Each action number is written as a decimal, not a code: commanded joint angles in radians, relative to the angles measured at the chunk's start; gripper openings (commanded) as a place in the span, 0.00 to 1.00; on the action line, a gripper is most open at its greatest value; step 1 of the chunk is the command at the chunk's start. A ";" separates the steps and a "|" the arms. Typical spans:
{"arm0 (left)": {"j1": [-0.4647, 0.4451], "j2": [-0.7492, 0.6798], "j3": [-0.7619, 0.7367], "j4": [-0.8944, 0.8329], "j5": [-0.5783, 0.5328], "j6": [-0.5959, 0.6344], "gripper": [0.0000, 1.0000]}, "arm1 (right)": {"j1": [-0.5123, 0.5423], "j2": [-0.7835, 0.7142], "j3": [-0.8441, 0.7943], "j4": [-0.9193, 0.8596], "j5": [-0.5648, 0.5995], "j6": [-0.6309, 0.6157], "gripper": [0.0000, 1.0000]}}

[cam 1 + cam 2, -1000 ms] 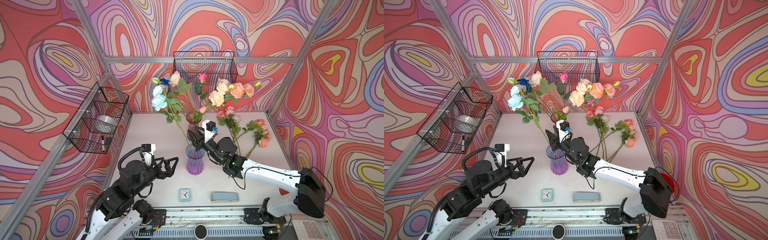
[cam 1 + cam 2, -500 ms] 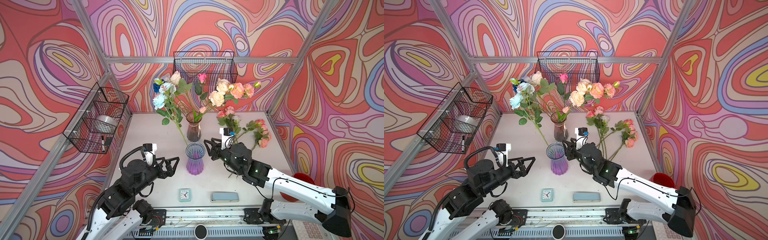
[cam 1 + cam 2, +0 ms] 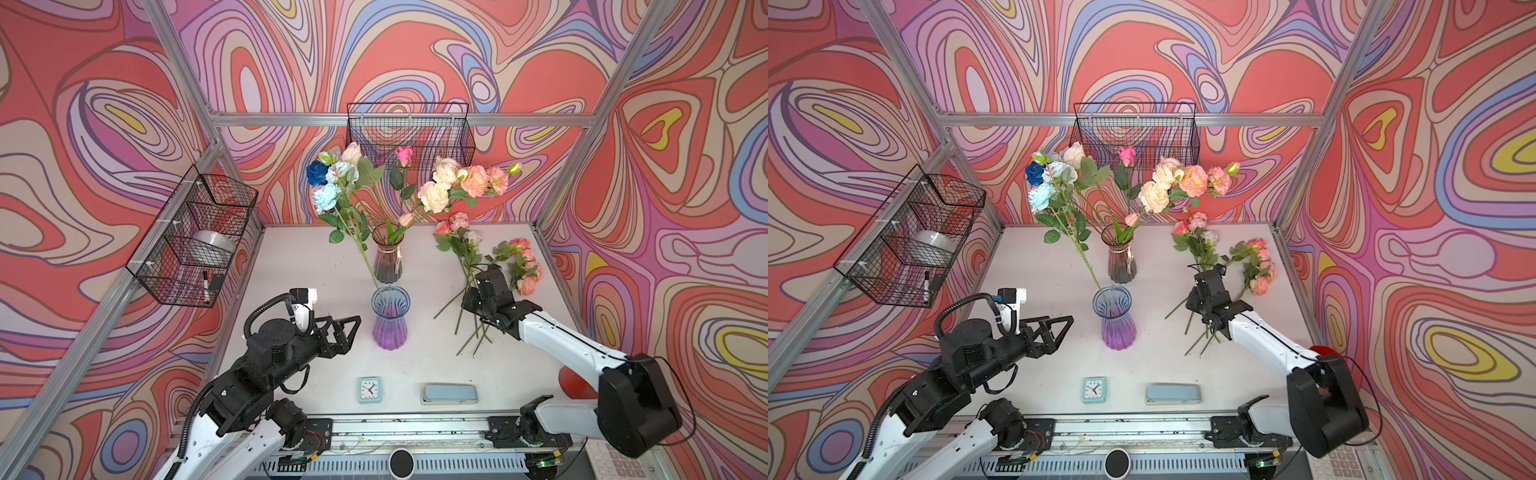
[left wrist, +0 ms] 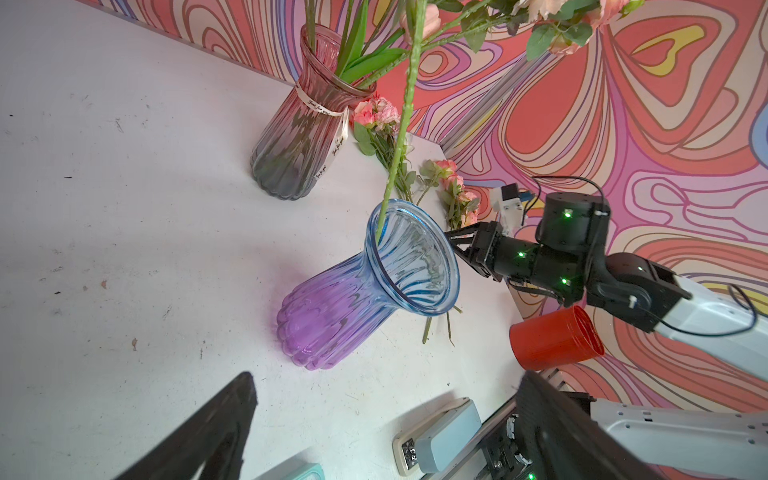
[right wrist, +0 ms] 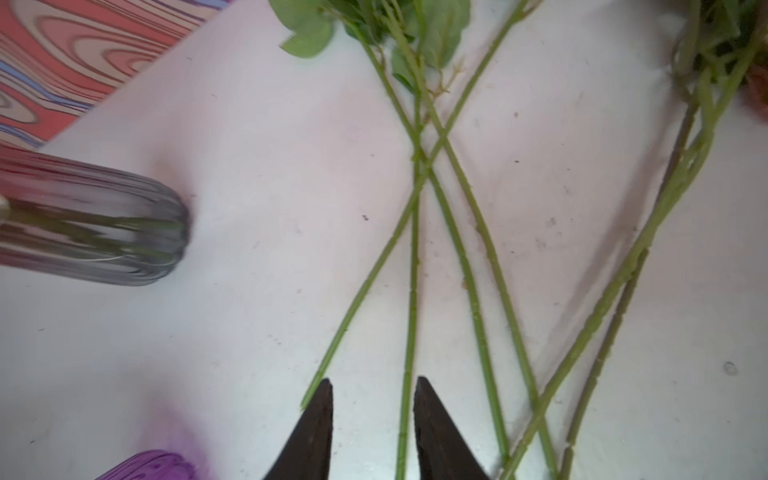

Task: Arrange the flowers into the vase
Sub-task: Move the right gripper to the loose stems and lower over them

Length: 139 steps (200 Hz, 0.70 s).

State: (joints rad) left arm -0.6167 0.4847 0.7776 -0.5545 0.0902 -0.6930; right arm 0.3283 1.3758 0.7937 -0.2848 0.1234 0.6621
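A blue-and-purple vase stands mid-table and holds one long stem of blue flowers. Behind it, a dark pink vase holds peach, pink and cream flowers. Loose pink flowers lie on the right of the table. Over their stems, my right gripper is open by a narrow gap; one green stem runs between its fingers, untouched. Left of the purple vase, my left gripper is wide open and empty.
A small clock and a pale blue case lie near the table's front edge. A red cup sits at the front right, behind the right arm. Wire baskets hang on the back wall and left wall.
My right gripper left the blue flowers in the purple vase and moved right and down over the loose stems, its jaws narrowing. The left arm has barely moved.
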 commanded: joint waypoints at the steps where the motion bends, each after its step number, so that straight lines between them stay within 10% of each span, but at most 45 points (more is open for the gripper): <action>1: -0.008 -0.011 -0.012 0.014 0.012 -0.014 1.00 | -0.087 0.100 0.055 -0.005 -0.082 -0.046 0.32; 139: -0.008 -0.026 -0.011 -0.001 0.010 -0.022 1.00 | -0.229 0.482 0.334 0.161 -0.029 0.164 0.32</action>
State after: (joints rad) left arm -0.6167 0.4740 0.7750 -0.5549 0.1001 -0.7078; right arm 0.1089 1.8069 1.0950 -0.1184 0.0685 0.7818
